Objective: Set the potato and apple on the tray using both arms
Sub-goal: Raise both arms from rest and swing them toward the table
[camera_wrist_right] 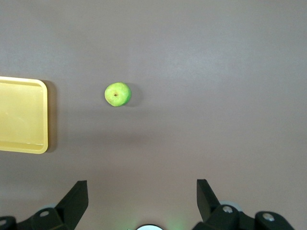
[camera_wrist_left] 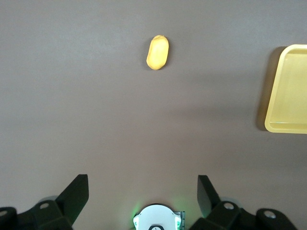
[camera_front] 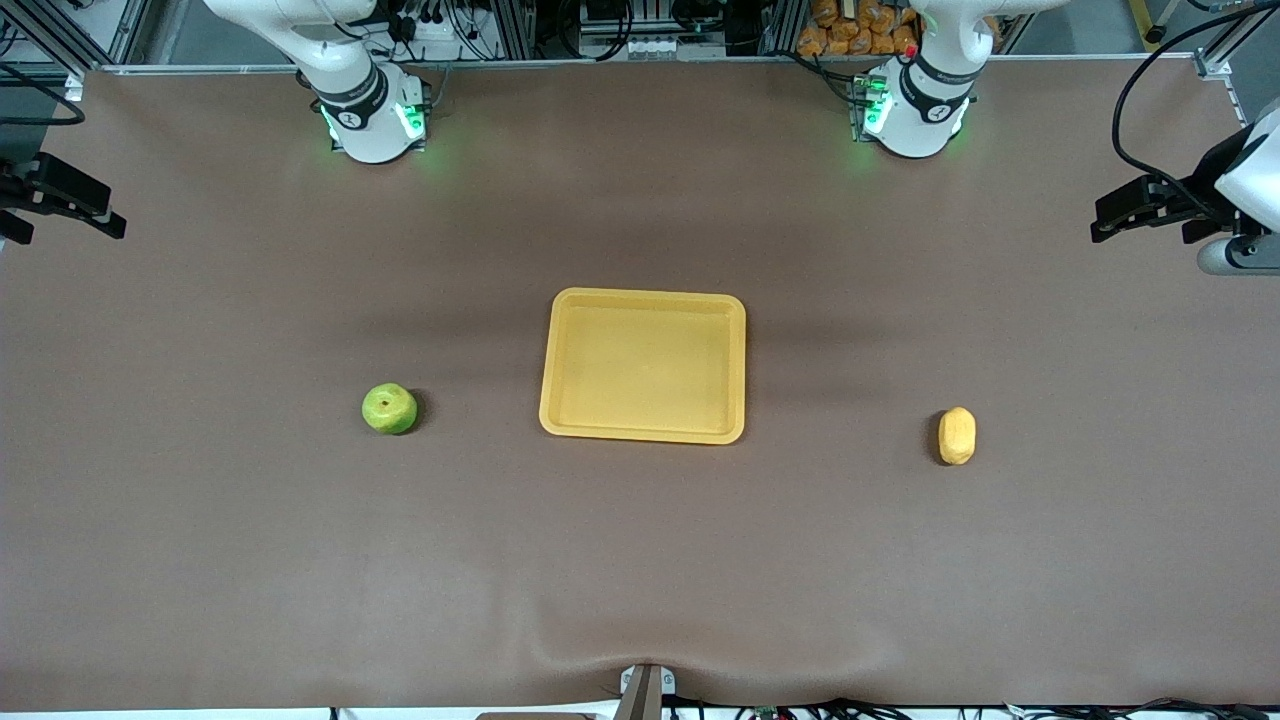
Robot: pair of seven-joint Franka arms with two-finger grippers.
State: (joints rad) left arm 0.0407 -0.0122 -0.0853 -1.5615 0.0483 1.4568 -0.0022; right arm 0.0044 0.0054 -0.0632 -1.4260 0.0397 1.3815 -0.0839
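Tray [camera_front: 643, 300] empty at centre of tabletop [camera_front: 640, 560]. Apple [camera_front: 389, 409] toward the right arm's end, potato [camera_front: 957, 436] toward the left arm's end, both well apart from tray. Left gripper [camera_wrist_left: 143, 191] high over bare tabletop, fingers spread wide. Right gripper [camera_wrist_right: 142, 194] likewise high, spread wide, holding nothing

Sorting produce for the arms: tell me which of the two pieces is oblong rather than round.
The potato, yellow-tan, lying toward the left arm's end of the table. The apple is round and green.
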